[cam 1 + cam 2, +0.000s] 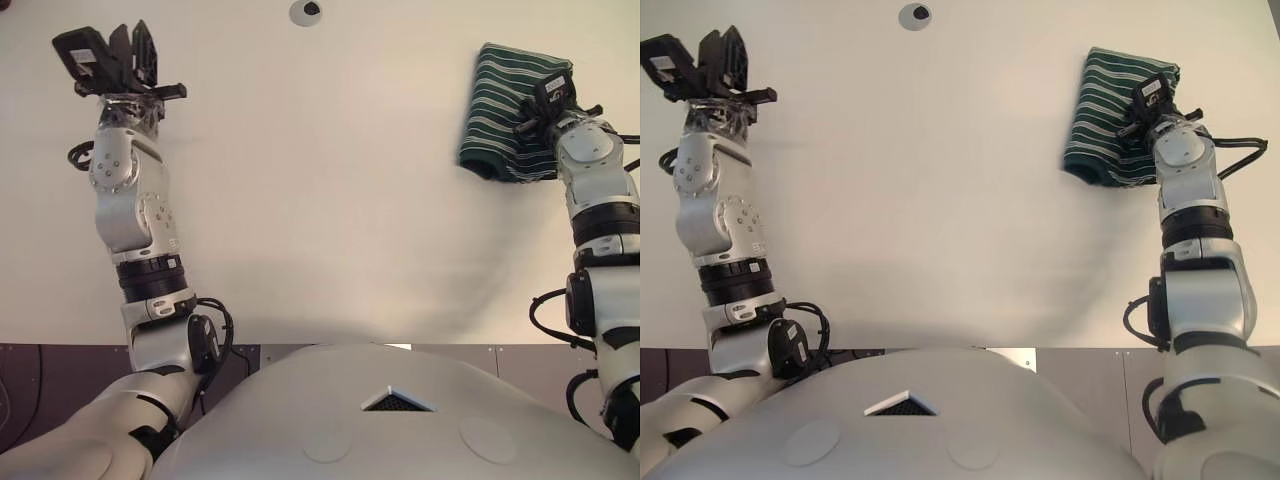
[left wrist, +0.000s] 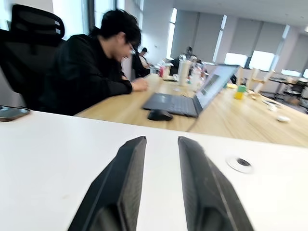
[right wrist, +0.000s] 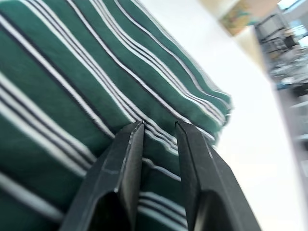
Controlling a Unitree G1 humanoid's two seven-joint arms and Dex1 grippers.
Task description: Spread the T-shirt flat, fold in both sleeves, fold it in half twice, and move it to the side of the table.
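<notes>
The folded, green-striped T-shirt (image 1: 500, 100) lies on the white table (image 1: 320, 200), well to the right of the round cable hole (image 1: 306, 11) and a little nearer the robot than it. The right gripper (image 3: 159, 124) is right of the hole too, tips down on the shirt's top layer, its two fingers a narrow gap apart with no cloth pinched between them. Well to the left of the hole, the left gripper (image 2: 161, 140) is also slightly parted and holds nothing.
</notes>
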